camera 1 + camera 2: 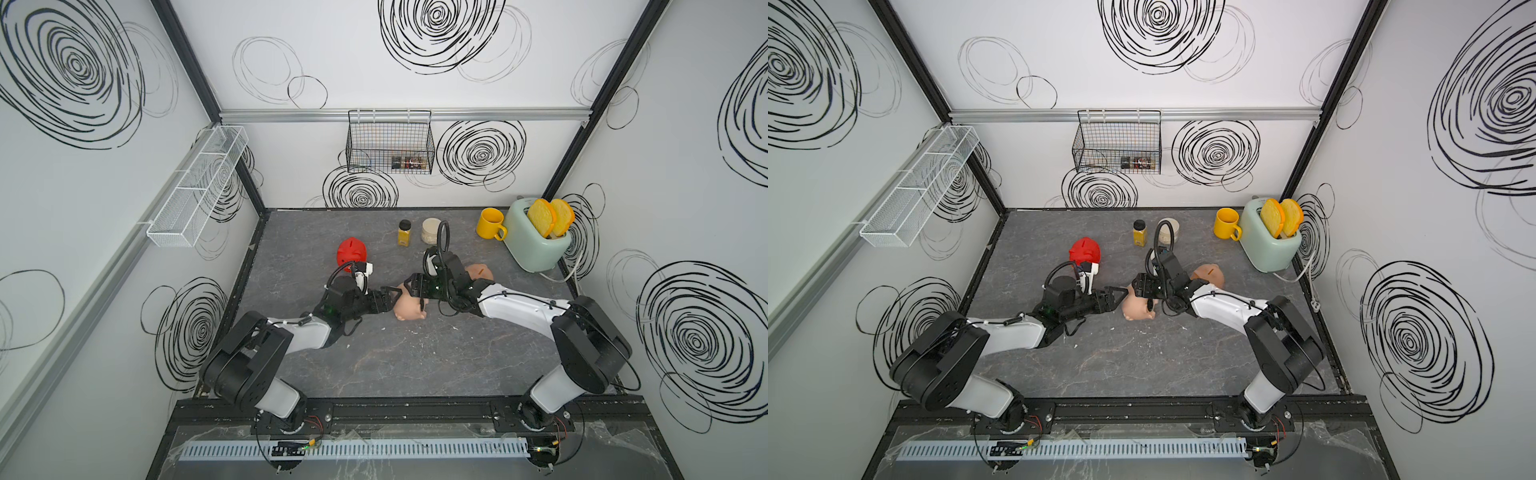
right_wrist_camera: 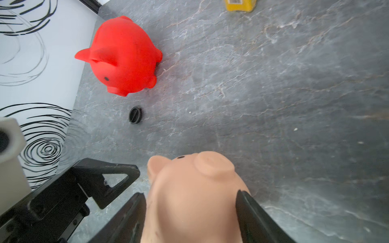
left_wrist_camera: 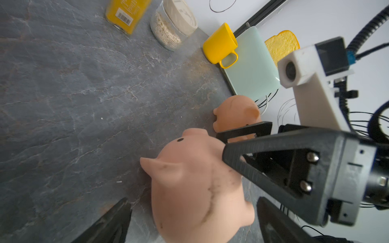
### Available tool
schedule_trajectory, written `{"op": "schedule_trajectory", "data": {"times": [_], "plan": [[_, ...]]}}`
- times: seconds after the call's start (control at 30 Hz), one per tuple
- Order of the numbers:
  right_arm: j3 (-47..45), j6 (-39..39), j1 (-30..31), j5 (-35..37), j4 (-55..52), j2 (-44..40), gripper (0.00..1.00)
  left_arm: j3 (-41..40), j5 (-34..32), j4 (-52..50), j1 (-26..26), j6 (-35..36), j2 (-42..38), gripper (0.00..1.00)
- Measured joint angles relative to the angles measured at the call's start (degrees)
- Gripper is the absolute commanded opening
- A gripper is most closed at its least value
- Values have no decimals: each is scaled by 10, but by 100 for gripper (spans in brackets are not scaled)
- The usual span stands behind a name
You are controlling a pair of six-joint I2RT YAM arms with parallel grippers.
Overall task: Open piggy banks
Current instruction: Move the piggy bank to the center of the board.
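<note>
The pale pink piggy bank (image 1: pixel 408 309) (image 1: pixel 1137 308) lies mid-table between both arms. My right gripper (image 2: pixel 190 193) is shut on its body, a finger pressed to each flank, snout pointing away from the wrist. My left gripper (image 3: pixel 193 202) is open around the same pig from the opposite side, with table showing between each finger and the pig. The red piggy bank (image 1: pixel 351 251) (image 2: pixel 126 56) lies at the back left, with a loose black round plug (image 2: pixel 135 114) on the table beside it. The peach-tan piggy bank (image 1: pixel 482 272) (image 3: pixel 233 113) stands behind the right arm.
A yellow mug (image 1: pixel 490 224) and a mint toaster (image 1: pixel 534 243) holding bread slices stand at the back right. A spice jar (image 1: pixel 404 232) and a lidded jar (image 1: pixel 431 230) stand at the back centre. A black wire basket (image 1: pixel 390 143) and a white mesh shelf (image 1: pixel 195 187) hang on the walls.
</note>
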Motion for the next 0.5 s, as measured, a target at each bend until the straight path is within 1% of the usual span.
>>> {"op": "schedule_trajectory", "data": {"times": [0.13, 0.23, 0.37, 0.5], "plan": [[-17, 26, 10, 8, -2, -26, 72, -17, -17, -50, -23, 3, -72, 96], [-27, 38, 13, 8, -3, -38, 68, -23, -27, -81, -35, 7, -104, 96], [-42, 47, 13, 3, -10, -51, 64, -24, -33, -107, -36, 11, -104, 96], [-64, 55, 17, -1, -16, -62, 58, -24, -35, -120, -38, 13, -90, 96]]}}
